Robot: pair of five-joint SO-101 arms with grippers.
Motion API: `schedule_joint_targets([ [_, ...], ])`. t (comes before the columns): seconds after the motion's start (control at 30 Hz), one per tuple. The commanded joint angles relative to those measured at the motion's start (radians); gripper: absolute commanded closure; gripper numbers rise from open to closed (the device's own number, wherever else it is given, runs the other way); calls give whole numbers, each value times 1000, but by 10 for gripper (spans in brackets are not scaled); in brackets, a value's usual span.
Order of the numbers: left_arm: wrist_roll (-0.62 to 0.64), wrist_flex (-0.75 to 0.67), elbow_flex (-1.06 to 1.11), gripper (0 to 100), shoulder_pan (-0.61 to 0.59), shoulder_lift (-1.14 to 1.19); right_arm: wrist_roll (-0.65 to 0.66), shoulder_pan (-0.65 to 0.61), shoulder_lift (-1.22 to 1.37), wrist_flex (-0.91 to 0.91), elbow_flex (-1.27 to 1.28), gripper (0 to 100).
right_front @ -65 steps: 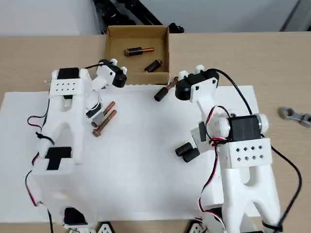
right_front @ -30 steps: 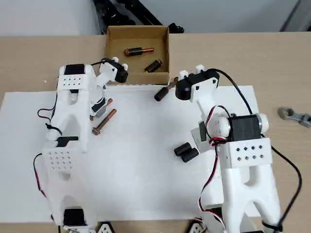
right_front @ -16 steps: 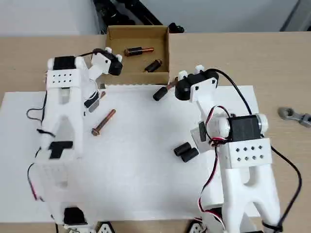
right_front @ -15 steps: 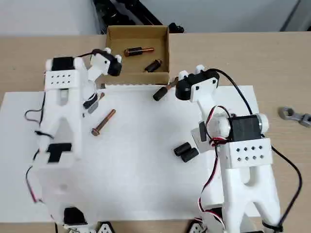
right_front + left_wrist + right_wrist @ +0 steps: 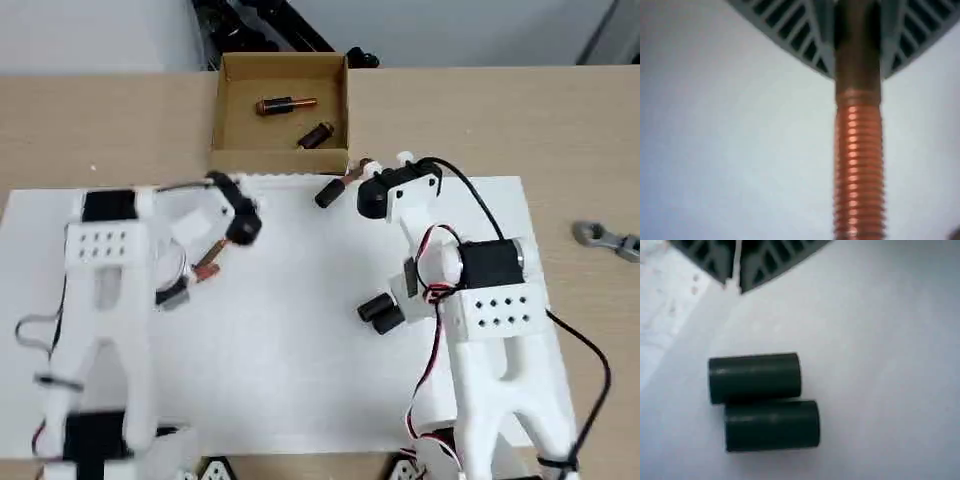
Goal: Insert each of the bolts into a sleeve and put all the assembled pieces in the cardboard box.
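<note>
Bolt [image 5: 858, 165] in left tool [image 5: 858, 60], two sleeves [image 5: 755, 377] near right tool [image 5: 736, 270]

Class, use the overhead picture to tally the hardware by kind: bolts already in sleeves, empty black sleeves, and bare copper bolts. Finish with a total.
Sleeved bolts: 3, two inside the cardboard box, one outside it
Empty black sleeves: 2
Bare copper bolts: 2
Total: 7

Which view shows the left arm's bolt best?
The left wrist view: the bolt is close up, threads plain, clamped between the jaws. The high view shows a short stretch of it beside the left arm. The right wrist view faces two sleeves.
</note>
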Motion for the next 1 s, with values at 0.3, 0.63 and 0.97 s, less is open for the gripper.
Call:
schedule_joint_targets([
  [0.3, -454, 28, 298, 994, 2, -374, 3, 10, -36, -8, -6, 995],
  [0.63, -525, -361, 636, 991, 2, -373, -41, 10, -38, -7, -101, 995],
  [0.97, -434, -470, 725, 945, 2, -379, -40, 12, -38, 8, -109, 995],
])
